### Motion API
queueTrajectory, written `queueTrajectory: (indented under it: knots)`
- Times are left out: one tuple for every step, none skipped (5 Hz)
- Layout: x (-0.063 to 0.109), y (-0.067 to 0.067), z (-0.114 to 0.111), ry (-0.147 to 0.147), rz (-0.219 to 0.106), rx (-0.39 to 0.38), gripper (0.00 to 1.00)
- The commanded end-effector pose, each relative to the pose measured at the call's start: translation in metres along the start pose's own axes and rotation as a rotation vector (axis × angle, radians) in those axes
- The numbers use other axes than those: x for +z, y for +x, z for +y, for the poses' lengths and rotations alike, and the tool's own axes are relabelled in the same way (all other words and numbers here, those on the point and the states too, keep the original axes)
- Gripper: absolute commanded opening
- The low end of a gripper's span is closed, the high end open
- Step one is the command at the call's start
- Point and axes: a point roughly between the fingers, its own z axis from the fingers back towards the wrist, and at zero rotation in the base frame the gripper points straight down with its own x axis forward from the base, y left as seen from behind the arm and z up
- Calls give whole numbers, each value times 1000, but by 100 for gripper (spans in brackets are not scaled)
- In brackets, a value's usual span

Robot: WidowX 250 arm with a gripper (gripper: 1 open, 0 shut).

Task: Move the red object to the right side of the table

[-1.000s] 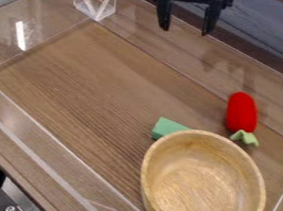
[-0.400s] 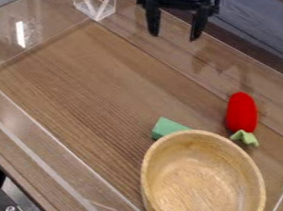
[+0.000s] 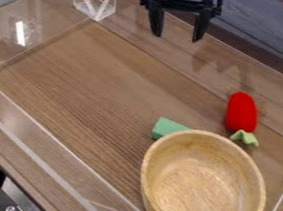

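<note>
The red object (image 3: 244,112), a small rounded toy fruit with a green leafy end, lies on the brown wood-grain table (image 3: 108,82) near its right side, just above the wooden bowl. My gripper (image 3: 176,26) hangs at the top centre of the view, fingers pointing down and spread open with nothing between them. It is well to the upper left of the red object and apart from it.
A round light wooden bowl (image 3: 204,188) stands at the lower right. A flat green block (image 3: 170,129) lies at the bowl's upper left rim. Low clear plastic walls (image 3: 36,20) edge the table.
The gripper has shifted slightly left along the top of the view and stays open. The red object, bowl and green block have not moved.
</note>
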Motion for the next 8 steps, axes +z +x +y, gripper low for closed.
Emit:
queueTrajectory:
  knots:
    - [35,16,8,-22,-66,-3,100]
    - [49,26,24,-22,-78,18,100]
    - [53,35,25,-11,-86,21,100]
    - [51,36,28,11,-81,26,100]
    - [49,38,30,33,-74,31,100]
    - [41,36,39,55,-68,58,100]
    - [31,33,48,76,-63,81,100]
    - [17,30,61,88,-60,20,100]
